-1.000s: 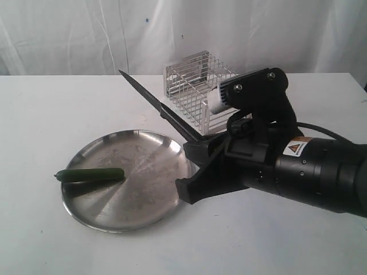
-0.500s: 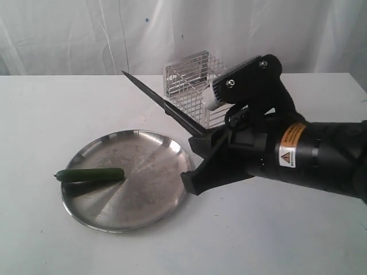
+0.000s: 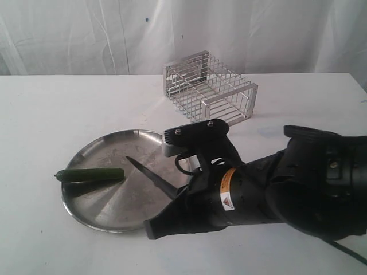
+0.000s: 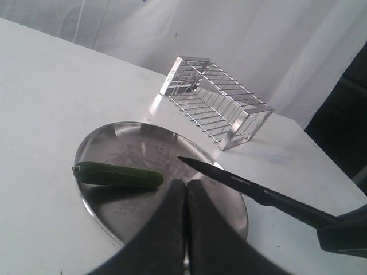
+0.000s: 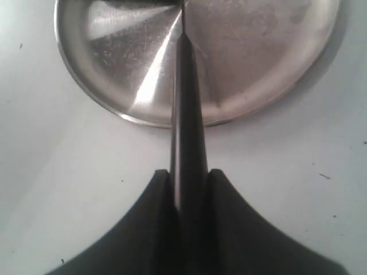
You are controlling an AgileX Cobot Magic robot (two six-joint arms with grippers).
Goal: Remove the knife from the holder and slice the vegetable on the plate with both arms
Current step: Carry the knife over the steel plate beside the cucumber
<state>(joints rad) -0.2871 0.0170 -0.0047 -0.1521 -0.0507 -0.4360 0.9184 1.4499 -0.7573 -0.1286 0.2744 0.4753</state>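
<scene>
The knife (image 3: 152, 176) is being held over the right half of the plate (image 3: 132, 150), its dark blade pointing left and slightly far, with the tip ending near the right end of the vegetable (image 3: 92, 175) but apart from it; whether the tip is touching the plate surface cannot be told. The right gripper (image 3: 178, 200) is pinching the black handle of the knife between its two fingers, just beyond the plate's near-right rim. The vegetable is lying flat on the left part of the plate, running left to right, with its left end reaching the rim. The left gripper (image 4: 186, 186) is hovering well above the table on the near side of the plate, its fingers pressed together and holding nothing. The plate is resting on the white table (image 3: 57, 103). The holder (image 3: 212, 86) is standing on the table, far and right of the plate, well apart from the knife.
</scene>
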